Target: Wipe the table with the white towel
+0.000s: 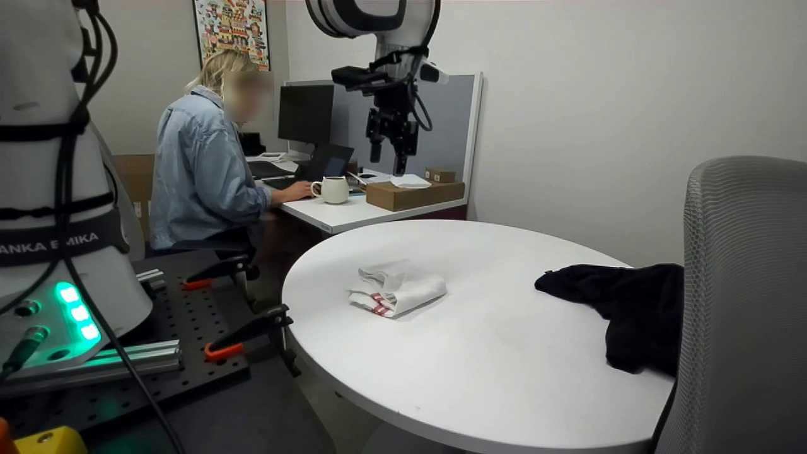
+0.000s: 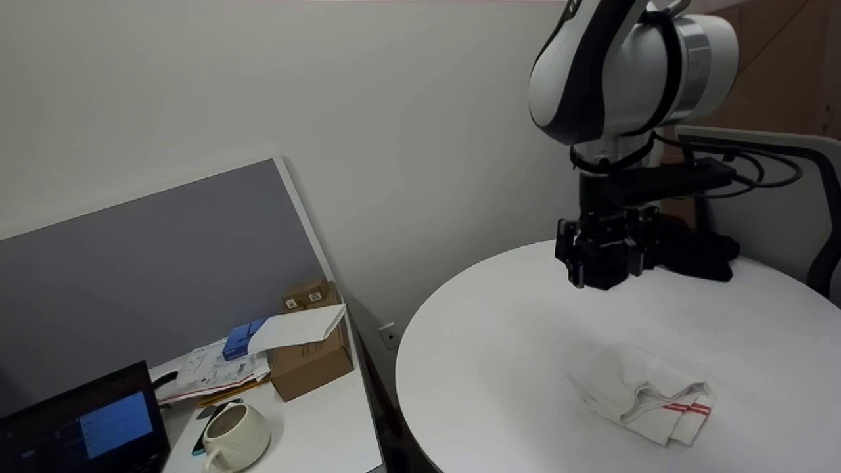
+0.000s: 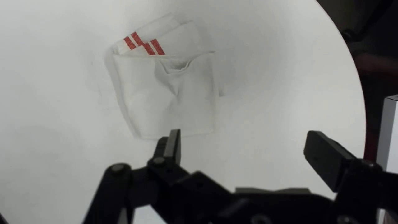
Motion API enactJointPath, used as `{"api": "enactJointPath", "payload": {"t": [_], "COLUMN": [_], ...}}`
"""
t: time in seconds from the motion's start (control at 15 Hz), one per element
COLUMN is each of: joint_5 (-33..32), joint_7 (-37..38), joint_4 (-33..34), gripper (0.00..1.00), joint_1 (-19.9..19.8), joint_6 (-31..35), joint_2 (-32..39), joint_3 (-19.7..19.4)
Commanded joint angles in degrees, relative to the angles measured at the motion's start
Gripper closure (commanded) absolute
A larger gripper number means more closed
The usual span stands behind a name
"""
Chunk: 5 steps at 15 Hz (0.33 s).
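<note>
A black two-fingered gripper [image 1: 388, 162] hangs tips-down from the white robot arm [image 2: 634, 79], well above a round white table [image 1: 504, 353]. Its fingers [image 3: 174, 146] stand wide apart, and between them I see only tabletop, so it has hold of nothing.

Below the gripper, well apart from it, a white cloth towel with red stripes [image 3: 174, 99] lies on the table, loosely folded and wrinkled. In the wrist view it sits ahead of the fingers and over toward one of them, whose tip covers a bit of the near edge; the striped end is the part farthest from the gripper, and a fold gapes slightly just beside the stripes.

Past the gripper, in an exterior view, a crumpled black cloth [image 2: 700, 259] lies on the table by a grey mesh-backed chair [image 2: 765, 217]; whether the two touch, I cannot tell.

In an exterior view a white desk [image 1: 350, 214] stands behind the gripper, carrying a cream-coloured mug [image 1: 334, 190], a black laptop [image 1: 334, 162] and a flat brown cardboard box [image 1: 403, 197], the box in line under the fingertips with white paper [image 1: 411, 181] on top. A fair-haired person in a light-blue shirt [image 1: 198, 170] sits at the desk, off to one side of the gripper, face blurred.
</note>
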Motion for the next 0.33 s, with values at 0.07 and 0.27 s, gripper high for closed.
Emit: {"api": "enactJointPath", "payload": {"t": [0.07,0.27], "joint_5": [-0.3,-0.2], "joint_7": [0.3,0.3], "joint_4": [-0.8,-1.3], "gripper": [0.00,0.00], "joint_1": [2.3,2.4], "joint_6": [-0.2,-0.2], "joint_2": [-1.3,-1.4], "joint_3": [-2.4,-2.4]}}
